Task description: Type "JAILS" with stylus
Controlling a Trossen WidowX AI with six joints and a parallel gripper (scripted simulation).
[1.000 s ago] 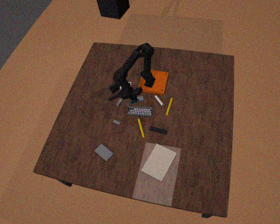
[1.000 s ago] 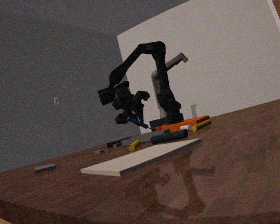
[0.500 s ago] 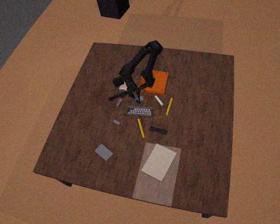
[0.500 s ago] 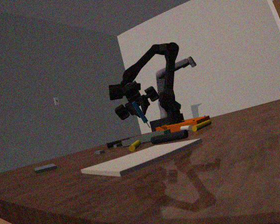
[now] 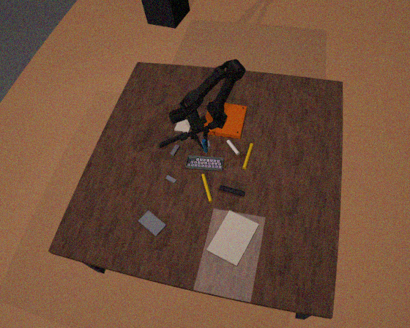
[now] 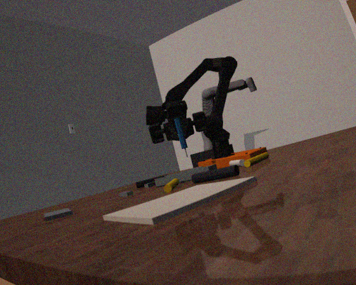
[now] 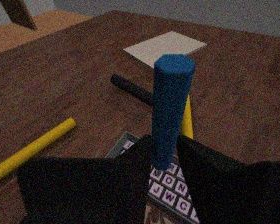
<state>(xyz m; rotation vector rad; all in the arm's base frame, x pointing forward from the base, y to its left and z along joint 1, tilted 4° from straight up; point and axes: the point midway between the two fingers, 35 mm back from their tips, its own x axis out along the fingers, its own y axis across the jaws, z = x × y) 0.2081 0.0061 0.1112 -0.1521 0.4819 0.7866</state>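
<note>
Gripper: clamped on blue stylus, long axis near upright, tip down, held above the desk; keyboard lies just beyond and below the tip

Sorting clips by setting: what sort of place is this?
Likely a desk workspace indoors: a brown wooden table carries a small keyboard, a white paper sheet and yellow pencil-like sticks, with a plain white wall panel behind.
</note>
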